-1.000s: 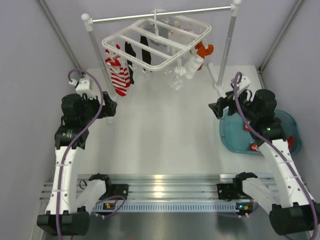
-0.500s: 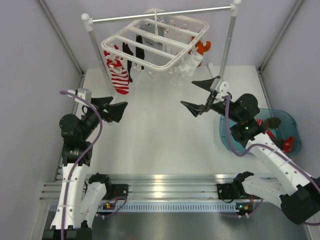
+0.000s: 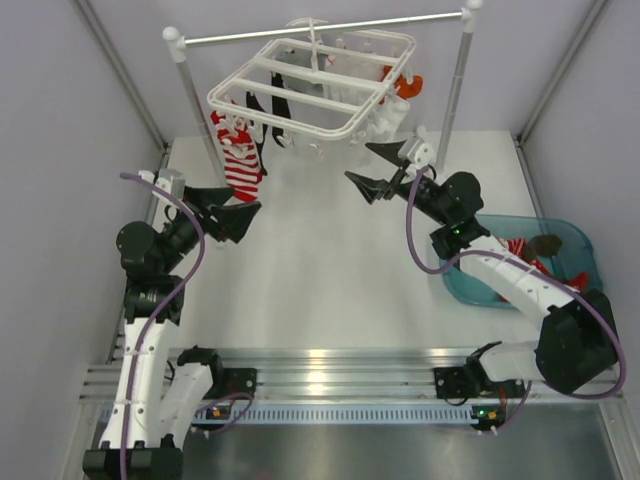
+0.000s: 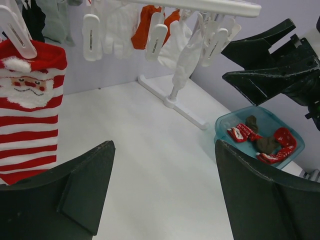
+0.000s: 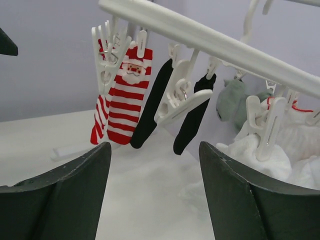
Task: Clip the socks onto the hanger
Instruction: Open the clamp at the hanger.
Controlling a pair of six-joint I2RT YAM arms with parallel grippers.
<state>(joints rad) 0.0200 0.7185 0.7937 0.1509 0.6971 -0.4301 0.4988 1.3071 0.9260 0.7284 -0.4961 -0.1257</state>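
The white hanger (image 3: 310,85) hangs by its hook from the rail, with several socks clipped on and free white clips (image 4: 91,37) along its edge. It also shows in the right wrist view (image 5: 200,37). Small red patterned socks (image 4: 244,131) and dark brown-grey socks (image 4: 267,145) lie in the teal tub (image 3: 500,290) at the right. My left gripper (image 3: 240,205) is open and empty, below the hanger's left end, pointing at mid-table (image 4: 164,150). My right gripper (image 3: 358,163) is open and empty, raised just below the hanger's front right corner (image 5: 155,150).
Two red-and-white striped Santa socks (image 3: 238,160), two black socks (image 5: 152,110) and an orange sock (image 3: 405,88) hang from the hanger. The grey rail (image 3: 320,28) rests on grey posts (image 3: 455,90) whose feet (image 4: 175,102) stand on the white table.
My right arm has lifted away from the tub and swung left up to the hanger, jaws open. My left arm has raised and turned its open gripper toward mid-table. The hanger has swayed slightly.
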